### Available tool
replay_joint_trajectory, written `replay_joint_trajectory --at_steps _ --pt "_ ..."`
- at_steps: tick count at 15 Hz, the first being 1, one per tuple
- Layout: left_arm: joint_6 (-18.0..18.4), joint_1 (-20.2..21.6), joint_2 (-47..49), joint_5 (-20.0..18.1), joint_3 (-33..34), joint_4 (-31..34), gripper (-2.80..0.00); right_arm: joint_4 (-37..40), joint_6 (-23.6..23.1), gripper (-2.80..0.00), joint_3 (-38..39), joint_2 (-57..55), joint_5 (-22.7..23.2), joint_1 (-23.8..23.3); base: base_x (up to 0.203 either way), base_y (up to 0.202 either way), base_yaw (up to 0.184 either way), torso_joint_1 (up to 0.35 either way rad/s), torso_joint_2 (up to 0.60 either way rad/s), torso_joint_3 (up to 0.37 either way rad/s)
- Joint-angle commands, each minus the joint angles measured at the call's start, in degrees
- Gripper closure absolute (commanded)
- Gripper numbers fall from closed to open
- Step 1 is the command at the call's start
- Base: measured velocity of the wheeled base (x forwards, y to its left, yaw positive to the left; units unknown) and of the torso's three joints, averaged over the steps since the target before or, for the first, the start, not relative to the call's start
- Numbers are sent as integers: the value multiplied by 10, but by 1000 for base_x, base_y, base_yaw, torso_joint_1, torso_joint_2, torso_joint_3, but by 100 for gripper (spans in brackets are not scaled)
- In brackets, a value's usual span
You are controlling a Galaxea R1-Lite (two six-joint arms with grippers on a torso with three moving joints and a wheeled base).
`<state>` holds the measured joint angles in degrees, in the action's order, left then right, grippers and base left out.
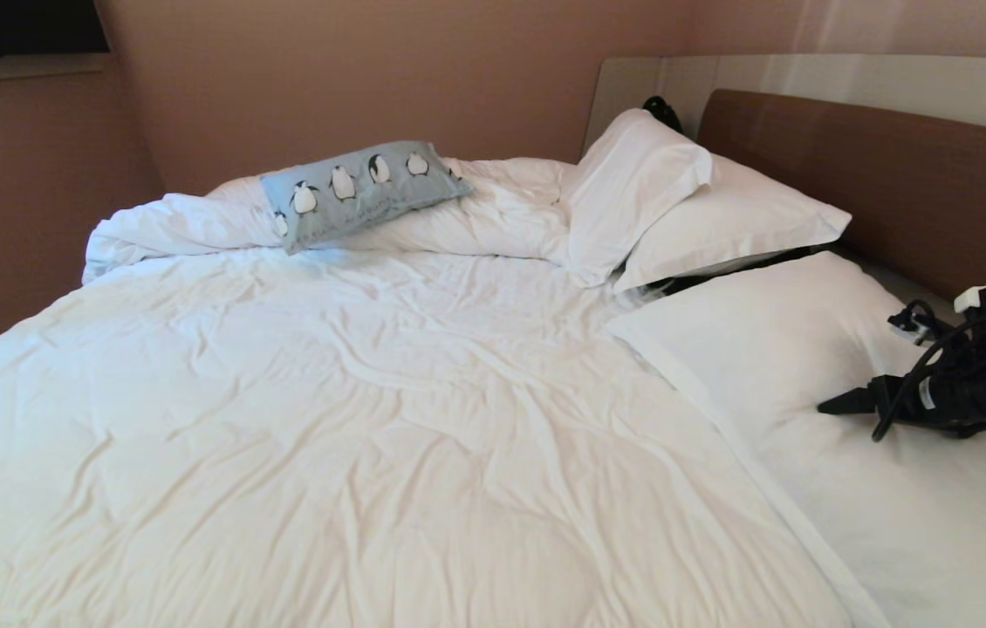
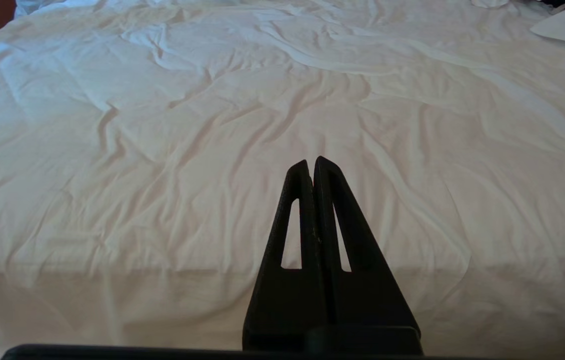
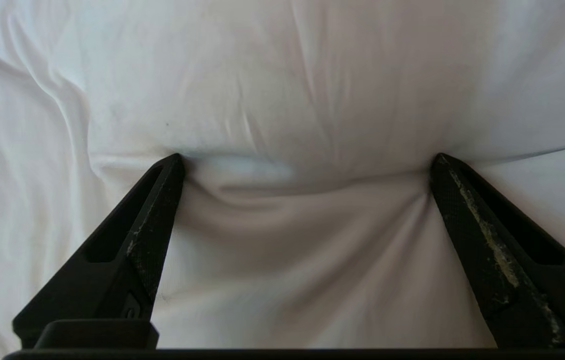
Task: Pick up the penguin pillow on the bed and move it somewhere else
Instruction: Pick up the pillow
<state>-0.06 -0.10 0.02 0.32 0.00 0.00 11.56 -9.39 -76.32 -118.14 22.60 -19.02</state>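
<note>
Though the right gripper (image 3: 307, 160) hung low over a plain white pillow (image 1: 772, 349) beside the brown wooden headboard (image 1: 877, 183), fingers spread wide and empty, the small blue-grey penguin pillow (image 1: 362, 192) lay well apart, atop bunched duvet at the far side of the big white bed (image 1: 371, 419). It would need a long reach across, I judged. The left gripper (image 2: 312, 162) pointed level, fingers pressed together.
</note>
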Motion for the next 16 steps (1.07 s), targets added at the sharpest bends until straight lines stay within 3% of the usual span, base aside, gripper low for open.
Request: replay_joint_trajectory --at_steps 1,6,11,14,16 --pt "0 0 0 0 0 0 0 -100 0 -280 27 -20 -3 9 0 0 0 0 0 0" --pt "0 0 1 0 0 0 0 -174 -2 -280 45 -50 -31 11 0 0 0 0 0 0" --pt "0 0 0 0 0 0 0 -178 -12 -280 43 -49 -68 6 0 0 0 0 0 0" --pt "0 0 1 0 0 0 0 -182 -70 -280 49 -62 -139 6 0 0 0 0 0 0" --pt "0 0 0 0 0 0 0 -196 -83 -280 52 -67 -148 1 0 0 0 0 0 0"
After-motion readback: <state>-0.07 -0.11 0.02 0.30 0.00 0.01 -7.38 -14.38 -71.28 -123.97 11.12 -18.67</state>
